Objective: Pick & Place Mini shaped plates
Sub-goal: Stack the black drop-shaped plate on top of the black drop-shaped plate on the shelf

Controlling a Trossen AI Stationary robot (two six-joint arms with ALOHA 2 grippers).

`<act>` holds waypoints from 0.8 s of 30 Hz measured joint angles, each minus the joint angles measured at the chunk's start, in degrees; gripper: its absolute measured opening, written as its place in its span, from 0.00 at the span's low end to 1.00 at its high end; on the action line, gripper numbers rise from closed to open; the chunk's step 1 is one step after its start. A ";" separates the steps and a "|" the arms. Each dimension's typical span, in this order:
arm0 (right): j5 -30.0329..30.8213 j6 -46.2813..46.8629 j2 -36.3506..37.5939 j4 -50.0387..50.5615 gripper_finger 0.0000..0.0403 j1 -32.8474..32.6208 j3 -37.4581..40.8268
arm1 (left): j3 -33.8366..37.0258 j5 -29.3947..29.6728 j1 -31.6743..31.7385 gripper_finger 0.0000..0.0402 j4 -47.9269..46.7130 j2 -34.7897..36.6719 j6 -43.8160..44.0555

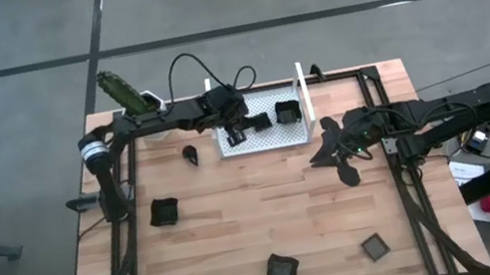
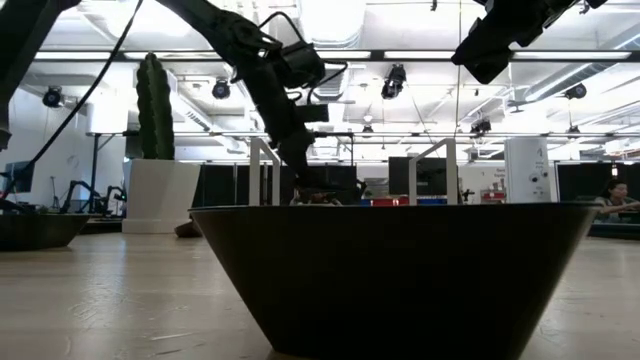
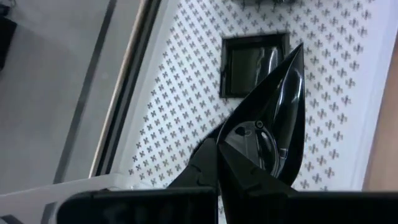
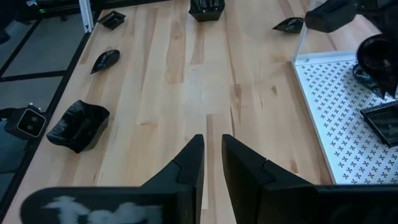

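Overhead, the left gripper (image 1: 236,131) hangs over the white tray (image 1: 266,141), clenched on a teardrop plate (image 3: 273,118). Left wrist: a square plate (image 3: 252,64) lies in the tray. Right wrist: the right gripper (image 4: 211,155), fingers narrowly parted, holds nothing above the table (image 4: 186,81).

Dark dish (image 2: 400,280) before cactus (image 2: 153,110)
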State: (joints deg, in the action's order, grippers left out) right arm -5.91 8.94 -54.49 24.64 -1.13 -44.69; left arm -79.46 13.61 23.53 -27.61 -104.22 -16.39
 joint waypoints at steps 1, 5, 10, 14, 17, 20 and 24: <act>-0.01 0.00 -0.01 0.00 0.13 0.00 -0.01 | 0.01 0.05 0.05 0.00 0.01 -0.08 -0.36; 0.00 -0.11 -0.01 -0.03 0.13 0.00 0.00 | 0.02 0.57 0.47 0.00 0.10 -0.41 -0.63; 0.00 -0.12 -0.01 -0.07 0.13 0.00 0.00 | 0.10 1.27 0.52 0.00 -0.69 -2.20 -1.90; -0.01 -0.10 -0.01 -0.07 0.13 0.00 0.00 | 0.10 1.48 0.61 0.00 -0.53 -3.02 -2.05; 0.00 -0.11 -0.01 -0.07 0.13 0.00 0.00 | 0.10 1.52 0.68 0.00 -0.47 -3.06 -1.99; -0.01 -0.12 -0.01 -0.07 0.13 0.00 0.00 | 0.10 1.51 0.85 0.00 -0.47 -3.06 -1.62; 0.00 -0.14 -0.01 -0.07 0.13 0.00 0.00 | 0.10 1.52 1.01 0.00 0.17 -3.06 -0.47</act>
State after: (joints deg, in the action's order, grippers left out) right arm -5.91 8.80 -54.50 24.58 -1.13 -44.69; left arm -79.35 15.14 24.54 -27.44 -107.28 -16.86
